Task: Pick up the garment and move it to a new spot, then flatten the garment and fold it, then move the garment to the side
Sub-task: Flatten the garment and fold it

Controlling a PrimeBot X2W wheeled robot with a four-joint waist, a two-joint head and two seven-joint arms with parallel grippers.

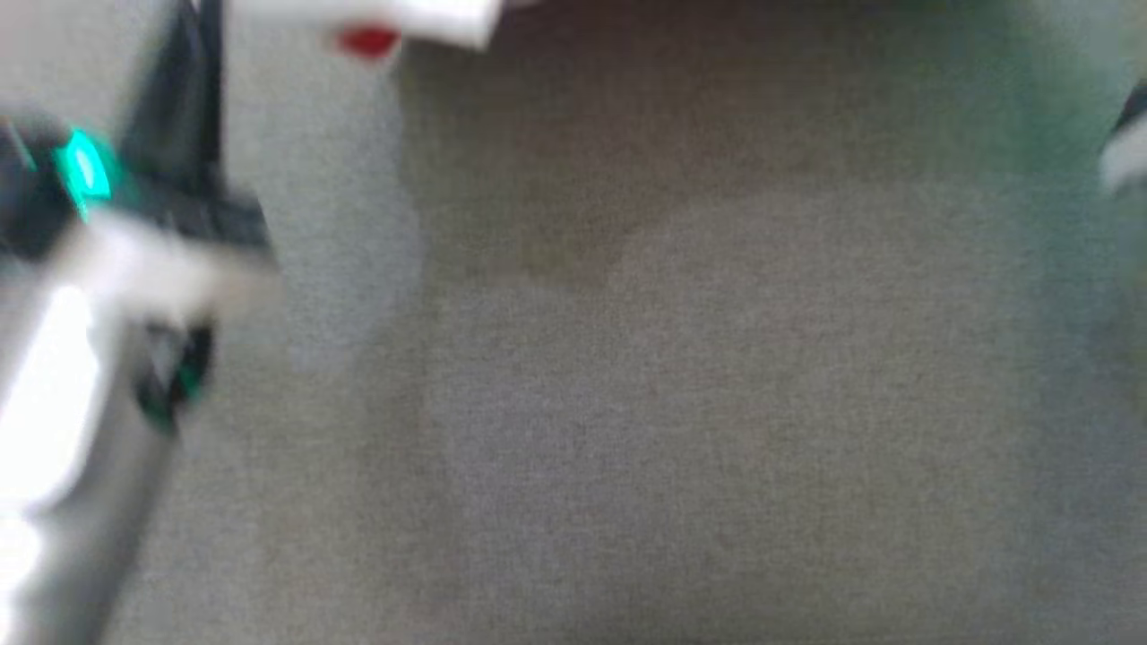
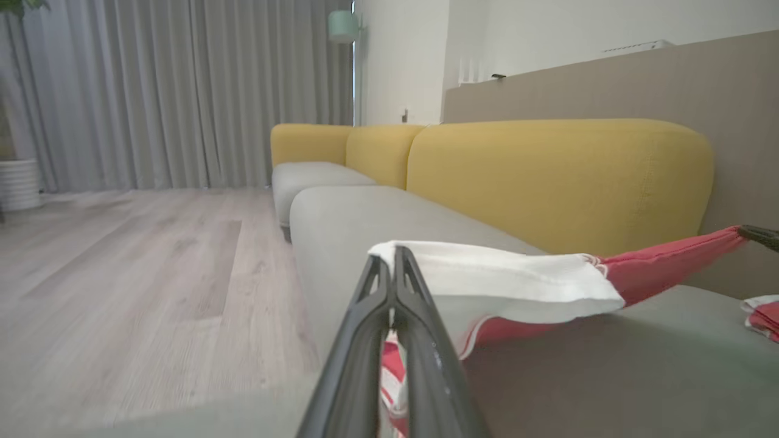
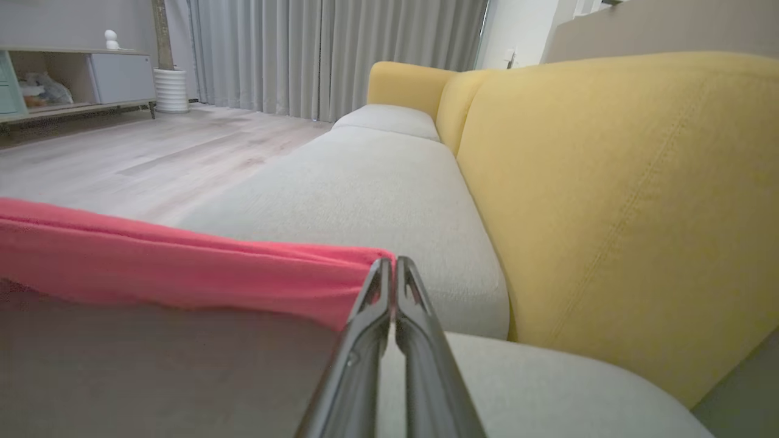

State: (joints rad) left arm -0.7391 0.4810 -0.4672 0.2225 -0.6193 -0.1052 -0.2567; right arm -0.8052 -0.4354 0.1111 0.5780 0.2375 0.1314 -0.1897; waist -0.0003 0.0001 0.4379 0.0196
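The left end effector (image 2: 392, 260) is clamped shut on the white end of the garment (image 2: 523, 283). The garment stretches rightward, turning red, to the right end effector (image 3: 392, 266), which is pinched closed on the red edge. The cloth hangs taut just above the grey sofa seat (image 2: 359, 213), between its front edge and the yellow back cushions (image 2: 548, 176). Left of the sofa lies a pale wooden floor (image 2: 140, 261), with grey curtains (image 2: 182, 91) behind. The head view is blurred.
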